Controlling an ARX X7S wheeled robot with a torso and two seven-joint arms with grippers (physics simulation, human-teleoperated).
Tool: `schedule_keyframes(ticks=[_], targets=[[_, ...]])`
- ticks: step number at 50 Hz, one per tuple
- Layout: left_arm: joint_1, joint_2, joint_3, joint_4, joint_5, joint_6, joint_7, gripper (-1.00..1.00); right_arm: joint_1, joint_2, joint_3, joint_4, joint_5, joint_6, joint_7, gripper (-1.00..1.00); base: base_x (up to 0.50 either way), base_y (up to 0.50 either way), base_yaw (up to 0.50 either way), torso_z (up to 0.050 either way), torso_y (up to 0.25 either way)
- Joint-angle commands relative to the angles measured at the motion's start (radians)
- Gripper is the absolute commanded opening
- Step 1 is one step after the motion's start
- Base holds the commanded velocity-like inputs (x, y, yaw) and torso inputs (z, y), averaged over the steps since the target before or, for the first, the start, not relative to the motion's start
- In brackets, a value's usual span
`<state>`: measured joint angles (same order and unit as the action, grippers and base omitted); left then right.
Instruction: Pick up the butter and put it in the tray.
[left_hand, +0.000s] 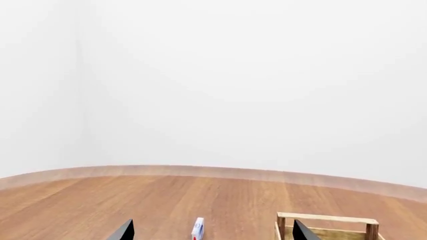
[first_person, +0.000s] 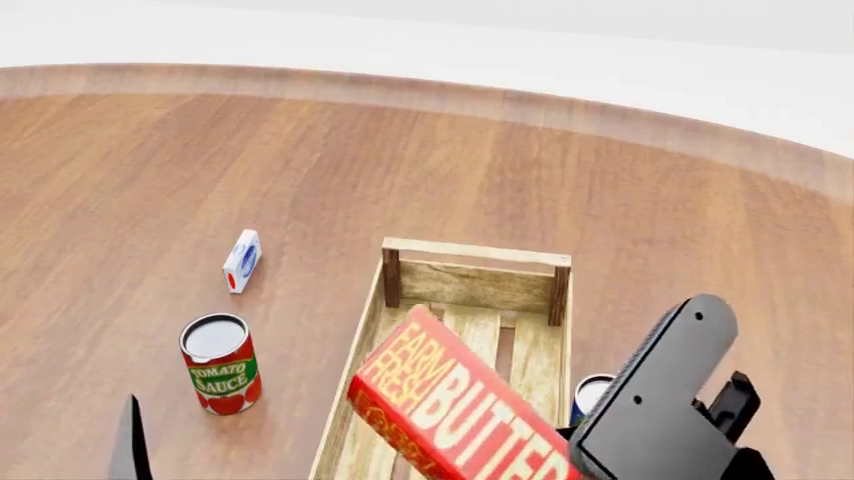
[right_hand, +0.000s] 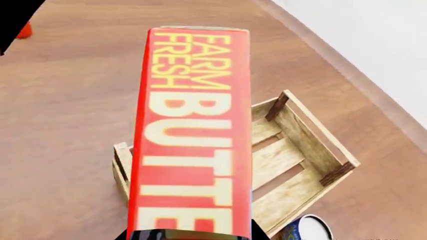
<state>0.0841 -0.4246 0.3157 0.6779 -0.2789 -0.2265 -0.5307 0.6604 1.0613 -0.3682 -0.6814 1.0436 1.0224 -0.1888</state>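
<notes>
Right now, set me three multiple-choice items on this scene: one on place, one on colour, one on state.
1. Where is the butter?
A. Flat on the table
B. Held tilted above the tray
C. Beside the tomato sauce can

2. What colour is the butter's face?
A. Red-orange
B. Green
C. White

3. What is the right gripper doing?
A. Hanging open
B. Clamping the small carton
C. Gripping the butter

Answers: B, the box hangs slanted over the slats; A, yellow-white lettering sits on red-orange; C, the box rises from the gripper in the right wrist view.
</notes>
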Motion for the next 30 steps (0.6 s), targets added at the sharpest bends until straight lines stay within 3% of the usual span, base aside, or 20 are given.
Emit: schedule_keyframes(ticks=[1,30], targets=[[-0.004,0.02,-0.033,0.008,-0.011,-0.009,0.033,1.0,0.058,-0.1,0.056,0.08,-0.038,-0.014,0.035,-1.0,0.0,0.0,0.0,0.0,0.0],[-0.007,0.02,-0.029,-0.02,-0.014,0.01,0.032,1.0,0.183,-0.343,0.066,0.429,-0.17,-0.098,0.184,-1.0,0.0,0.0,0.0,0.0,0.001]])
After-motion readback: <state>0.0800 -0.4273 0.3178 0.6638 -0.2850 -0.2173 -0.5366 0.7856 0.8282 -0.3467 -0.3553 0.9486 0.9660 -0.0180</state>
